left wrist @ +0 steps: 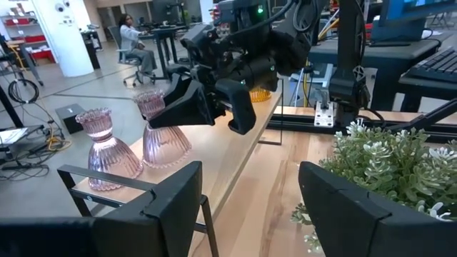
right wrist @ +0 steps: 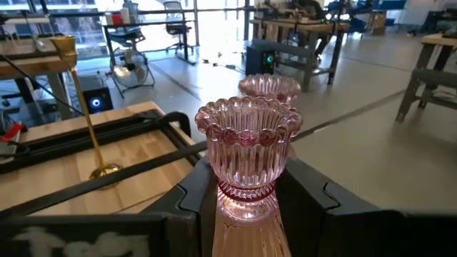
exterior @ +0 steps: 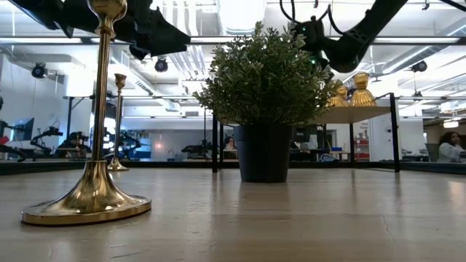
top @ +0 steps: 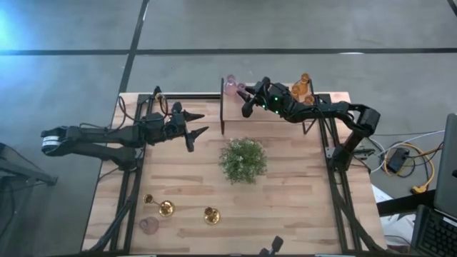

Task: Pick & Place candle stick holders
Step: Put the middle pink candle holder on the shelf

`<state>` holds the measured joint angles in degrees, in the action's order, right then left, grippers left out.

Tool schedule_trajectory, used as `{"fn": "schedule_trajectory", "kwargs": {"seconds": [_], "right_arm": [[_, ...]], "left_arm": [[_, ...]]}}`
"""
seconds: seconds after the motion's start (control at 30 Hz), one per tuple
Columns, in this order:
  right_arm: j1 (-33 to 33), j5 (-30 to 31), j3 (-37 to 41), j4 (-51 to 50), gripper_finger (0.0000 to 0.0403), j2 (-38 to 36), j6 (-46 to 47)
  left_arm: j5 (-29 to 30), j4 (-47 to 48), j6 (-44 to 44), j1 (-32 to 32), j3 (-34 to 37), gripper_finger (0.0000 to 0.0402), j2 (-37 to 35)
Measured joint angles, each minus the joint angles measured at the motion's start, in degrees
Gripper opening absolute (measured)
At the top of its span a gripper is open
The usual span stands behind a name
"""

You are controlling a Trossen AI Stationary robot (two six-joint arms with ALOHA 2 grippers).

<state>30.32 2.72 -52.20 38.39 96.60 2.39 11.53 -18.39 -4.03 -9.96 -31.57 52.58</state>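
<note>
1. Right hand [top: 245, 95] reaches over the raised shelf [left wrist: 235, 153] at the far edge of the desk [top: 285, 200], its fingers [right wrist: 187, 203] clasped around the narrow neck of a pink glass holder [right wrist: 248, 160] that stands upright on the shelf.
2. Just beside it, on the same shelf, stands a second pink glass holder [left wrist: 106, 146], apart from the hand.
3. Amber glass holders [top: 301, 87] sit farther along the shelf, beside the right arm.
4. Left hand [top: 198, 122] hovers above the desk on the left side, its fingers spread and holding nothing, pointing toward the shelf.
5. Near the front of the desk stands one brass holder on the left, with a second brass holder [top: 211, 215] a little to its right.
6. A third pink holder [top: 148, 225] rests at the front left, just beside the left brass holder.
7. A bushy green plant [top: 243, 160] in a dark pot [exterior: 263, 153] stands at the middle of the desk.
</note>
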Motion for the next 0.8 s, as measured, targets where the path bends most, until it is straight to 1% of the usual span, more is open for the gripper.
{"fn": "schedule_trajectory", "kwargs": {"seconds": [0.2, 0.43, 0.8], "right_arm": [[0.14, -0.17, 1.13, 0.15, 0.0107, 0.0, 0.54], [0.09, -0.4, 2.37, 2.59, 0.0107, 0.0, 0.51], [0.12, -0.42, 2.79, 2.77, 0.0107, 0.0, 0.2]], "left_arm": [[0.02, -0.02, 0.02, 0.0, 0.0, 0.0238, 0.0], [0.06, -0.17, 0.01, 0.0, 0.0, 0.0238, 0.0], [0.09, -1.31, -0.02, 0.0, 0.0, 0.0238, 0.02]]}}
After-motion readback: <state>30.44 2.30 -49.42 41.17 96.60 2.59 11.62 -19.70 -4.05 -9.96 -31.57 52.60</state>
